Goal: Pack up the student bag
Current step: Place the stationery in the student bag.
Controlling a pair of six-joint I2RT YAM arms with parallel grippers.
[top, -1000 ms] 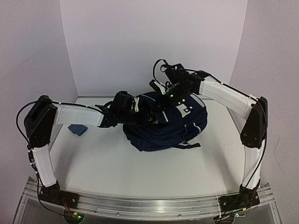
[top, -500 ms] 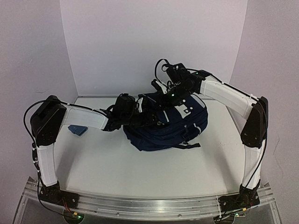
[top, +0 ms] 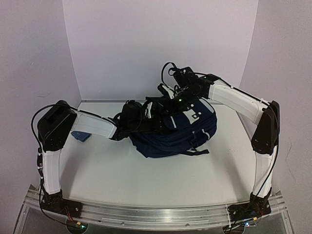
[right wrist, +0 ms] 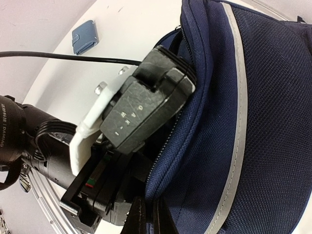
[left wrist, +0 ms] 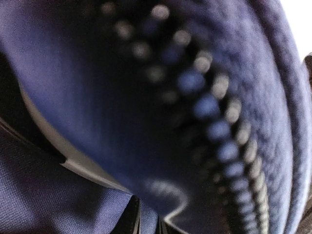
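Left tool point(right wrist: 176, 78) in student bag point(right wrist: 253, 122) mouth, grip untellable | right tool point(right wrist: 144, 215) pinching zip edge | table point(top: 146, 180) front edge well apart

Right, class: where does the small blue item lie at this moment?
In the top view, the small blue item lies on the left side of the table, partly hidden behind the left forearm and apart from the student bag.

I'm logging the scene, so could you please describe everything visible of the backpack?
The backpack is dark navy fabric with pale grey trim, black straps and a white patch. It lies on the white table, zip mouth open towards the left. The right gripper pinches the mouth's rim; the left gripper reaches inside.
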